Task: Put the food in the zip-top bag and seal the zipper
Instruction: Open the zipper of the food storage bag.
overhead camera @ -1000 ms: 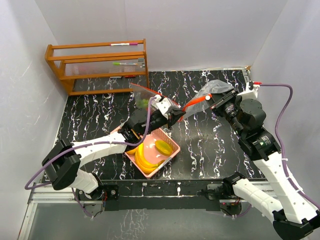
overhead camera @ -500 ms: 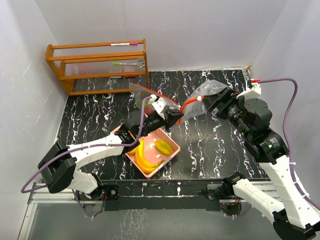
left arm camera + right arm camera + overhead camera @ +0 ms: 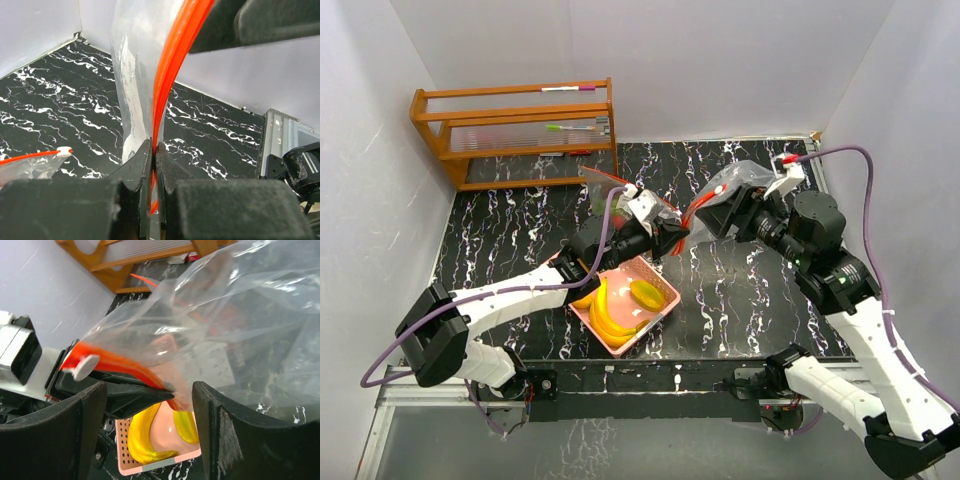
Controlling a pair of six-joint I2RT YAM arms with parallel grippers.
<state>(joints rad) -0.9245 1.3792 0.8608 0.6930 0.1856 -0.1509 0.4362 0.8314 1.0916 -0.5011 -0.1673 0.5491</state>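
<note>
A clear zip-top bag (image 3: pixel 740 178) with an orange zipper (image 3: pixel 172 65) hangs between the two arms. My left gripper (image 3: pixel 665 238) is shut on the zipper strip (image 3: pixel 154 150). My right gripper (image 3: pixel 710 216) stands open just right of it, its fingers (image 3: pixel 75 435) spread, near the white slider (image 3: pixel 85 365). The bag's film (image 3: pixel 225 315) hangs beneath the right gripper. Below, a yellow banana bunch (image 3: pixel 603 318) and a yellow-orange mango (image 3: pixel 645 292) lie in the pink basket (image 3: pixel 620 347). Both fruits, the banana (image 3: pixel 142 440) and the mango (image 3: pixel 186 425), show in the right wrist view.
A wooden rack (image 3: pixel 515 130) holding pens stands at the back left of the black marble table (image 3: pixel 500 230). White walls close in the back and both sides. The basket (image 3: pixel 160 465) sits close under the left arm, near the table's front edge.
My right gripper has opened, let go of the bag's zipper and moved left towards the left gripper. The left gripper keeps its hold on the zipper and has barely moved.
</note>
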